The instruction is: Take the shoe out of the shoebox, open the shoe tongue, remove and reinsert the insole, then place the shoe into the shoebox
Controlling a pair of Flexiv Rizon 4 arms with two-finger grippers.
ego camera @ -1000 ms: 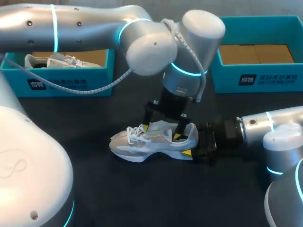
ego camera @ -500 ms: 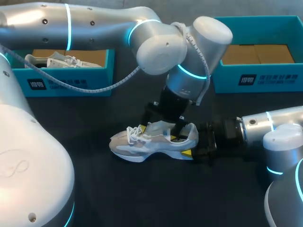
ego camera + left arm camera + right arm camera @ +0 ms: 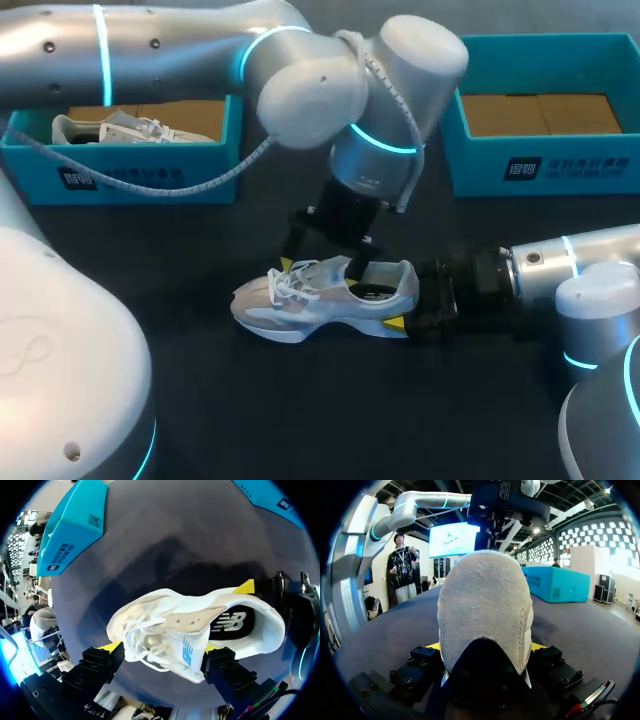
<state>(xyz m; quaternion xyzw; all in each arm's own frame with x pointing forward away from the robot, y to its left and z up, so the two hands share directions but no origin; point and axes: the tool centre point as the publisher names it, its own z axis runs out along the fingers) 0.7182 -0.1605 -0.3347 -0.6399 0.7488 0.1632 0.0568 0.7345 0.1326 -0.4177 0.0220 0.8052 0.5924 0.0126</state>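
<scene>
**White and beige shoe against a dark grey desk and teal boxes**

The shoe is white with white laces, beige suede panels and heel, a blue logo on the tongue and a black insole printed in white. The left pincer and right pincer are black with bright yellow tips. The silver left arm and right arm bear glowing cyan rings. The left box and right box are teal with white print and brown cardboard floors. The second shoe is white.
</scene>
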